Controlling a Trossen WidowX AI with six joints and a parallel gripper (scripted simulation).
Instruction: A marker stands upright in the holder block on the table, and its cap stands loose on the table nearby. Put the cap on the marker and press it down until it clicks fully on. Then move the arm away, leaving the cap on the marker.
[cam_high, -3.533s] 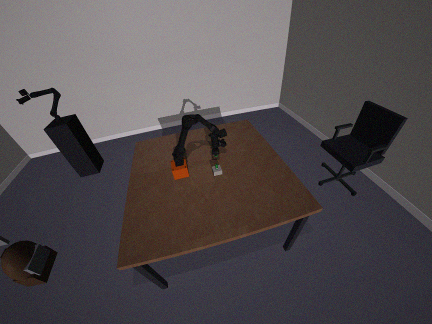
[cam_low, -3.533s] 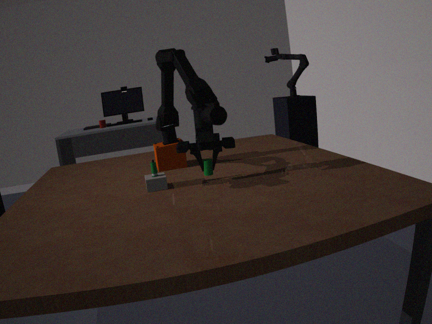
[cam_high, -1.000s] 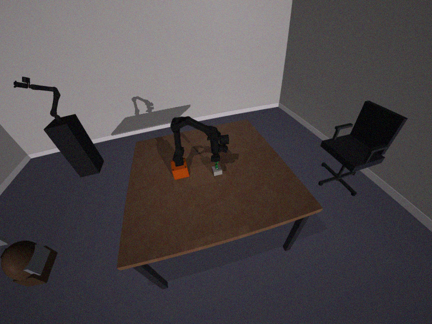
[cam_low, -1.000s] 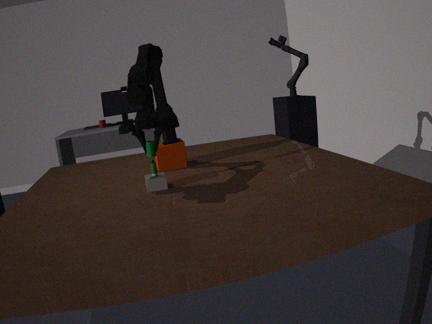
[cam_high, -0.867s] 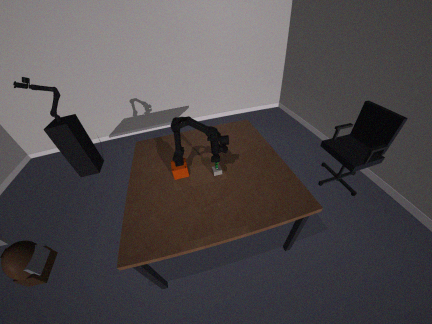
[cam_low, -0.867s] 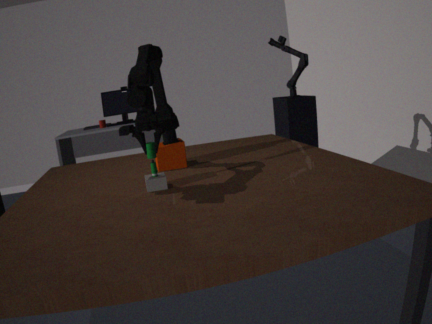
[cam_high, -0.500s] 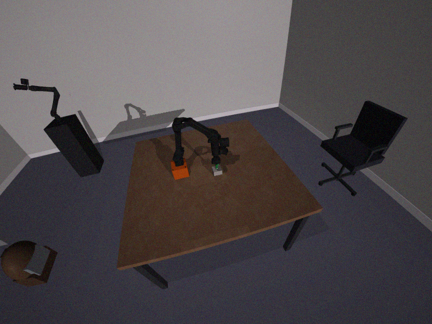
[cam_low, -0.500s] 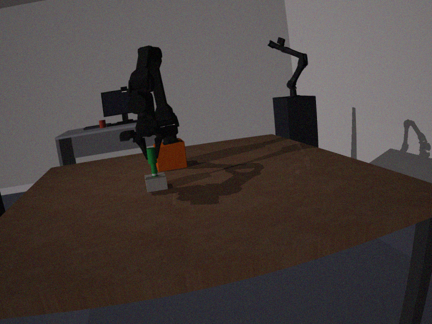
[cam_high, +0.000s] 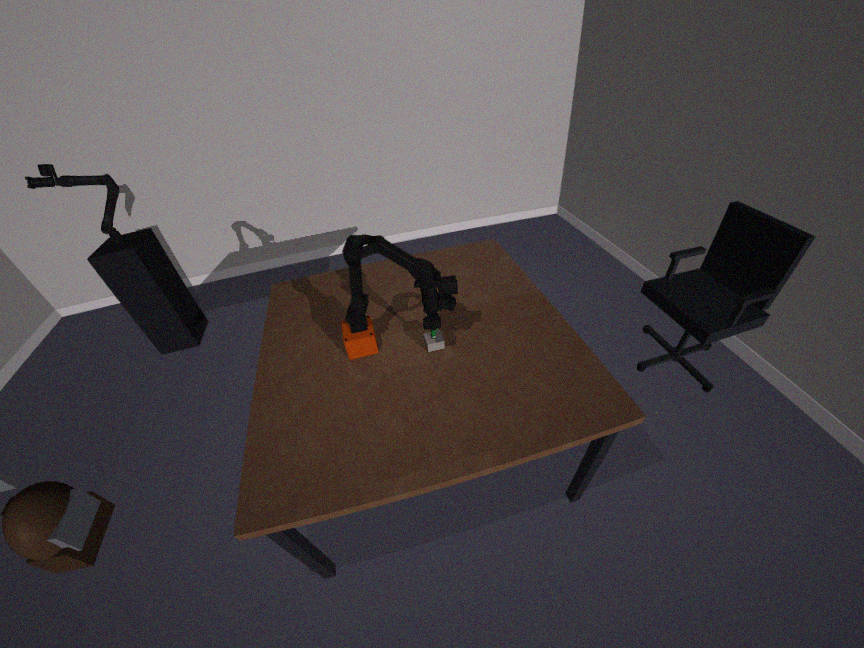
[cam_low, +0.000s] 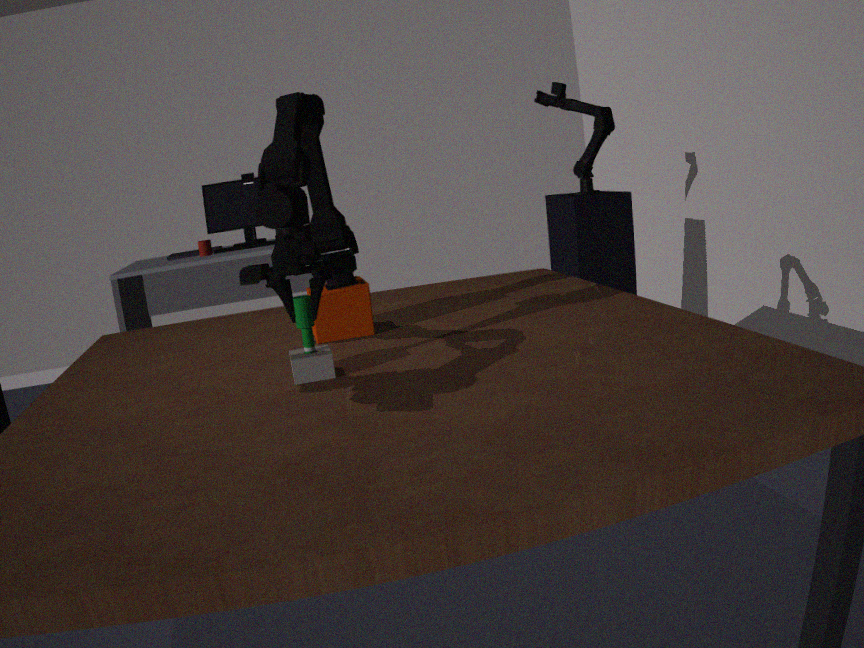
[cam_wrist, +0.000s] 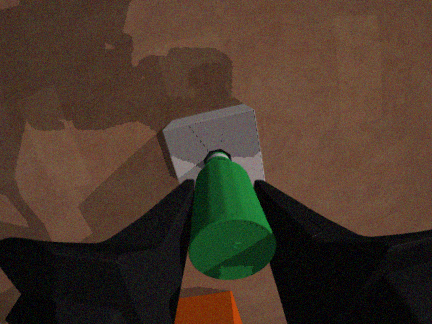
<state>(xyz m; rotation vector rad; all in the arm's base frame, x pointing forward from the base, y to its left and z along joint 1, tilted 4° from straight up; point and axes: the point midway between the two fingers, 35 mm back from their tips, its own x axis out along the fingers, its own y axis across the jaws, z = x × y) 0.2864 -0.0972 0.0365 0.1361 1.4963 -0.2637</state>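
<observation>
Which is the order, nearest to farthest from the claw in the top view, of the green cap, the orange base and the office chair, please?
1. Green cap, held in the claw, above the holder block.
2. Orange base, left of it on the table.
3. Office chair, far right, on the floor.

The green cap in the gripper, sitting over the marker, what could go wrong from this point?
1. The gripper is shut on the green cap, and a stretch of marker shows below it, so it may not be fully seated; letting go now could leave it loose.
2. If the cap sits slightly off-axis, pressing down could tip the marker or shift the grey holder block.
3. Retreating before the fingers open could pull the cap off.
</observation>
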